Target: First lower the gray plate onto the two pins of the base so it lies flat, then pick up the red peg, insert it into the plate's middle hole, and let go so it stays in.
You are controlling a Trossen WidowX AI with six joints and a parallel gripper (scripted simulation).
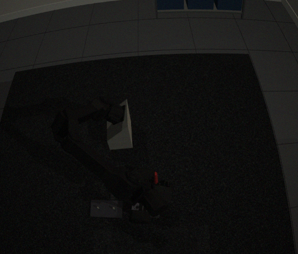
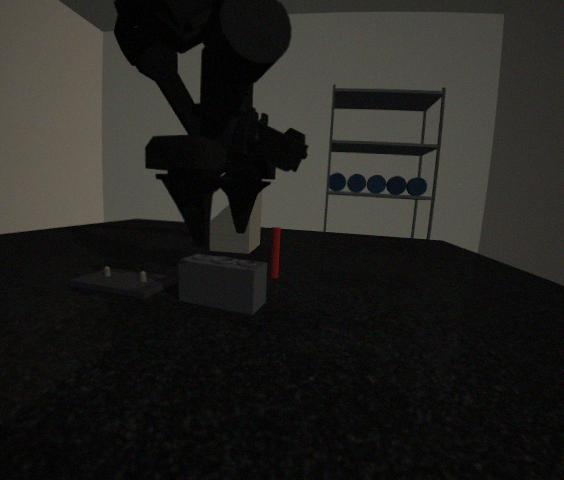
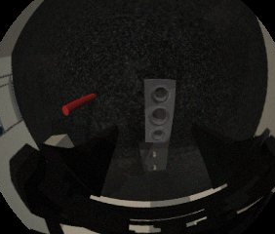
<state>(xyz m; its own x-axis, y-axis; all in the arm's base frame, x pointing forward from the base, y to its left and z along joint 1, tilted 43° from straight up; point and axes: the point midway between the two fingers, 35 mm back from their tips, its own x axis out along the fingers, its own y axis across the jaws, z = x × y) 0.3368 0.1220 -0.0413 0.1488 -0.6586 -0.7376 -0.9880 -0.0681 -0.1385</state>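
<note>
Seeing no readable writing, I have my pincer open above the gray plate (long axis pointing at the pinned base), red peg upright

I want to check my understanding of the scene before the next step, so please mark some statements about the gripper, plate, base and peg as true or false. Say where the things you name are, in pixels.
1. The gripper (image 2: pixel 221 238) (image 3: pixel 156 128) is open. True.
2. The gray plate (image 2: pixel 220 283) (image 3: pixel 152 102) sits on the base (image 1: pixel 105 214) (image 2: pixel 127 285). False: it stands beside it.
3. The red peg (image 1: pixel 156 177) (image 2: pixel 275 253) (image 3: pixel 80 103) stands upright. True.
4. The peg is in the middle hole. False: it stands apart from the plate.
</note>
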